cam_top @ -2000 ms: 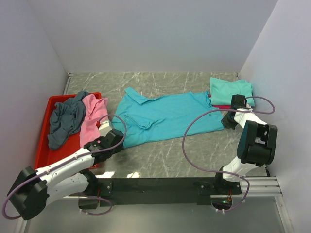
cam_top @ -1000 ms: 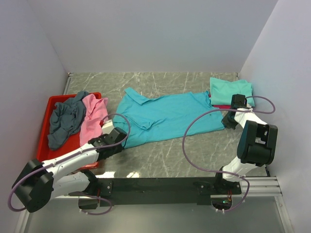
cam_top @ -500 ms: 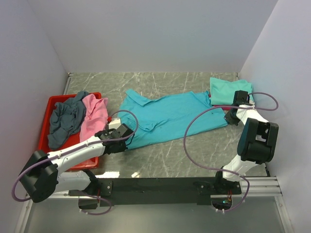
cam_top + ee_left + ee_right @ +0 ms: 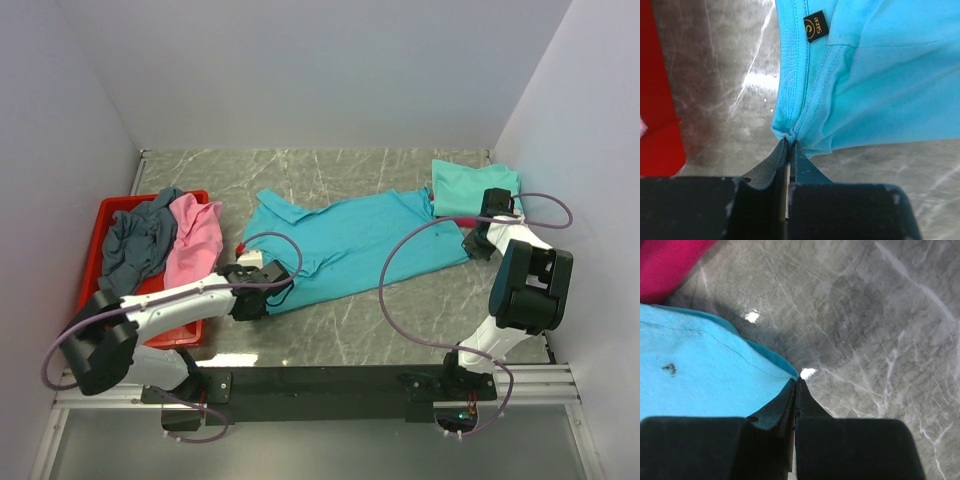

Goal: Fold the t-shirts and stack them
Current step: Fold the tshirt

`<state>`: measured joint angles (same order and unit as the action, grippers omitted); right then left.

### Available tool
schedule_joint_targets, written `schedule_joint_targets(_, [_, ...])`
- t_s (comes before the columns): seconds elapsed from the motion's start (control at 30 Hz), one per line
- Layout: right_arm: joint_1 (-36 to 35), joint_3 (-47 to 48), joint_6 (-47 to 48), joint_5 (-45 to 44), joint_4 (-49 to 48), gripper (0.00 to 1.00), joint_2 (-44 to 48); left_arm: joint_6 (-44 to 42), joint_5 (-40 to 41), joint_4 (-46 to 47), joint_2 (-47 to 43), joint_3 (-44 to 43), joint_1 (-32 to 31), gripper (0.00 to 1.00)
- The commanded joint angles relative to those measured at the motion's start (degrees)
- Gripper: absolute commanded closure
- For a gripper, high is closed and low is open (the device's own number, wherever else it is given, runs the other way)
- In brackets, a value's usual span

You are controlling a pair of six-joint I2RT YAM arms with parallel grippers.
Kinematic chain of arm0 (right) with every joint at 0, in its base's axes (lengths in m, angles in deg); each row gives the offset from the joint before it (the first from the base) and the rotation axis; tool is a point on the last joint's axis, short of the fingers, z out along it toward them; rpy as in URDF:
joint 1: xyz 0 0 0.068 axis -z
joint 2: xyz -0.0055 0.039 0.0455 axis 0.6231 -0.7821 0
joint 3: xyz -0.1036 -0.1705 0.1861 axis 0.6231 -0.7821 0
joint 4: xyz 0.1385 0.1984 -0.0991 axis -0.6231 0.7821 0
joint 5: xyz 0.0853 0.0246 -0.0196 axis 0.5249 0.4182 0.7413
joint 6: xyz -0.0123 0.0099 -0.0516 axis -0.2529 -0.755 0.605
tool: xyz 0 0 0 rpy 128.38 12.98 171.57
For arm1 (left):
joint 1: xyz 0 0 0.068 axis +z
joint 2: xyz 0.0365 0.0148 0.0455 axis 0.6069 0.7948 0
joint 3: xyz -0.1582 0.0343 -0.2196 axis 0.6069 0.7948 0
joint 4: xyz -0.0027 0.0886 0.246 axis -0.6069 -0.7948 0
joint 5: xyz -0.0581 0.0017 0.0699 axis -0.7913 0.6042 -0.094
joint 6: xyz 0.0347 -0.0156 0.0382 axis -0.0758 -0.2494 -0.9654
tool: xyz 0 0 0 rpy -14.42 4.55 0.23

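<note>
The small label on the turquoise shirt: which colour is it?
The label is black with yellow print; the left wrist view shows it best.

Two arms, same build: my left arm (image 4: 170,306) and right arm (image 4: 528,285) have white shells with chunky black joint housings, both on a black base rail (image 4: 320,381). A purple cable (image 4: 381,285) runs along the right one (left cable (image 4: 44,366) same colour). My left gripper (image 4: 789,146) and right gripper (image 4: 796,383) are matte black, with fingers (image 4: 765,172) tapering to thin tips and the blocks behind flecked with pale scuffs.
</note>
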<state>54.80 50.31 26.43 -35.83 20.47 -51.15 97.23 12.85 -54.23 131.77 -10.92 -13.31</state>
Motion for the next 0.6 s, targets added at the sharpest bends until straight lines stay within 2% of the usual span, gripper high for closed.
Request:
schedule_joint_targets(0.0, [0.98, 2.76, 0.82, -1.43, -0.51, 1.00, 0.69, 2.07, 2.81, -6.87, 2.47, -3.68, -1.61, 0.99])
schedule_joint_targets(0.2, [1.24, 2.58, 0.82, -0.99, -0.69, 1.00, 0.87, 5.42, 6.42, -13.56, 2.48, -6.68, -2.67, 0.95])
schedule_joint_targets(0.23, [1.24, 2.58, 0.82, -0.81, -0.69, 1.00, 0.95, 5.50, 6.24, -13.47, 1.52, -6.51, -2.67, 0.92])
schedule_joint_targets(0.27, [1.24, 2.58, 0.82, -0.81, -0.69, 1.00, 0.87, 5.68, 6.24, -13.56, 1.25, -6.42, -2.67, 0.84])
schedule_joint_targets(0.33, [1.24, 2.58, 0.82, -0.81, -0.69, 1.00, 0.95, 5.59, 6.07, -13.82, 0.89, -6.50, -2.67, 0.80])
schedule_joint_targets(0.37, [1.41, 2.58, 0.91, -0.81, -0.69, 1.00, 1.04, 5.85, 6.15, -14.17, 0.98, -6.68, -2.67, 0.73])
schedule_joint_targets(0.4, [1.33, 2.50, 0.91, -0.81, -0.69, 1.00, 1.04, 6.03, 6.24, -14.61, 1.07, -6.77, -2.76, 0.70])
schedule_joint_targets(0.47, [1.42, 2.49, 0.91, -0.99, -0.69, 1.00, 1.22, 6.64, 6.42, -15.40, 1.07, -6.94, -3.11, 0.66])
schedule_joint_targets(0.57, [1.33, 2.49, 0.91, -0.81, -0.69, 1.00, 1.13, 7.88, 7.03, -16.63, 0.63, -7.21, -3.64, 0.66])
